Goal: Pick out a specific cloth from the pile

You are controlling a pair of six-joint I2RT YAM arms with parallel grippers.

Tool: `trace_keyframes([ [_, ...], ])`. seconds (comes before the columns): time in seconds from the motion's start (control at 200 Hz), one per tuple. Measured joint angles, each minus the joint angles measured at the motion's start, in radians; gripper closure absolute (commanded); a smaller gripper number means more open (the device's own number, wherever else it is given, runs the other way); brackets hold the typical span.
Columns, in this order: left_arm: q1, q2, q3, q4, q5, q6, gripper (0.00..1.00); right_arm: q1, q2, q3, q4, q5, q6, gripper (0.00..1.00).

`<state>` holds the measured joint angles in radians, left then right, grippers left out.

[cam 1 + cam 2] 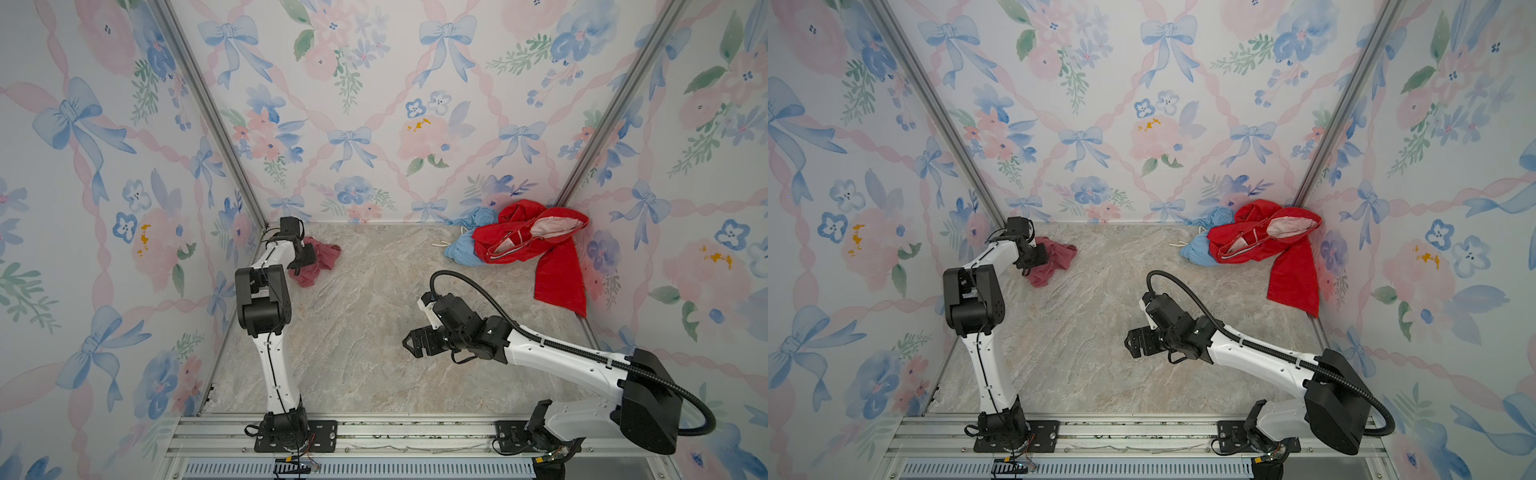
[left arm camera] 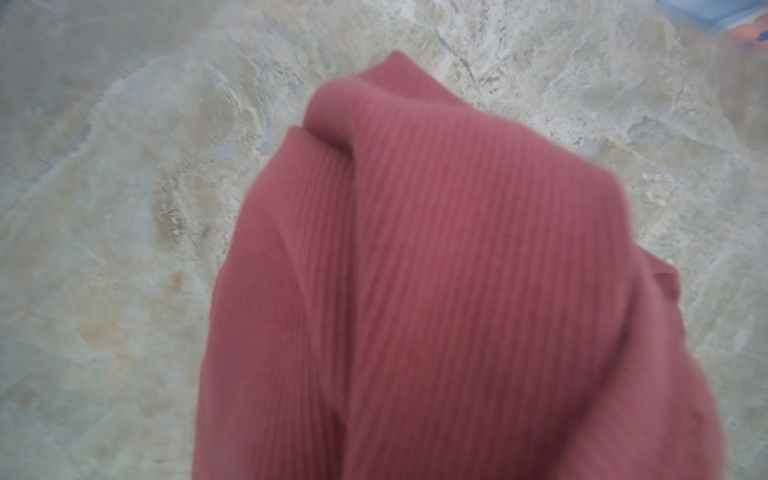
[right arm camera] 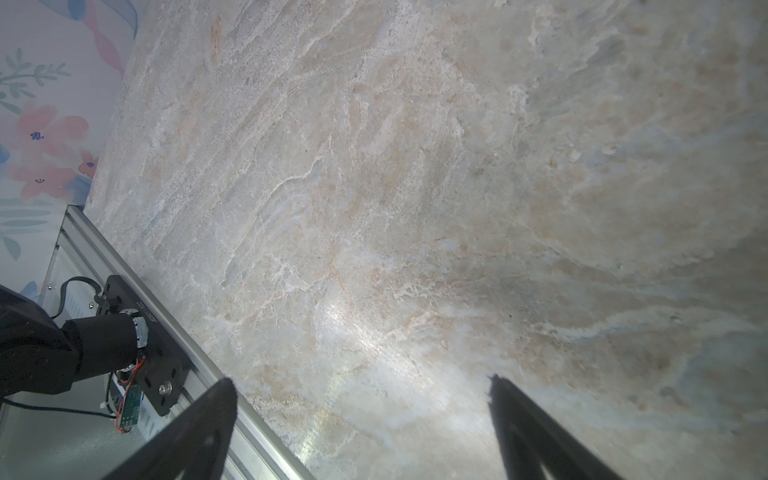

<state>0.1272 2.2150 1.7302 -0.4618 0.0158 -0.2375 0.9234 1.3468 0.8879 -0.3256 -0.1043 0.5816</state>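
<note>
The cloth (image 1: 323,257) (image 1: 1059,257), a dusty rose ribbed garment, lies crumpled at the far left of the marble tabletop, away from the pile. My left gripper (image 1: 308,254) (image 1: 1040,254) is right at its left edge, and its fingers are hidden. In the left wrist view the cloth (image 2: 436,270) drapes over the jaws and covers them. The pile sits in the far right corner: a bright red garment (image 1: 536,243) (image 1: 1268,243) on a light blue garment (image 1: 464,247) (image 1: 1200,251). My right gripper (image 1: 409,343) (image 1: 1131,343) (image 3: 361,384) hovers open over bare tabletop near the front.
Floral walls close in the table on three sides. An aluminium rail (image 1: 374,432) with both arm bases runs along the front edge. The left arm's base (image 3: 104,340) shows in the right wrist view. A red sleeve (image 1: 561,282) hangs down by the right wall.
</note>
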Motion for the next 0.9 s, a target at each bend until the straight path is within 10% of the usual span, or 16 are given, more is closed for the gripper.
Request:
trace_keyframes([
  [0.9,0.000,-0.192,-0.016,-0.004,-0.003,-0.006,0.02,0.010,-0.034,0.000,-0.014,0.027,0.004,0.03],
])
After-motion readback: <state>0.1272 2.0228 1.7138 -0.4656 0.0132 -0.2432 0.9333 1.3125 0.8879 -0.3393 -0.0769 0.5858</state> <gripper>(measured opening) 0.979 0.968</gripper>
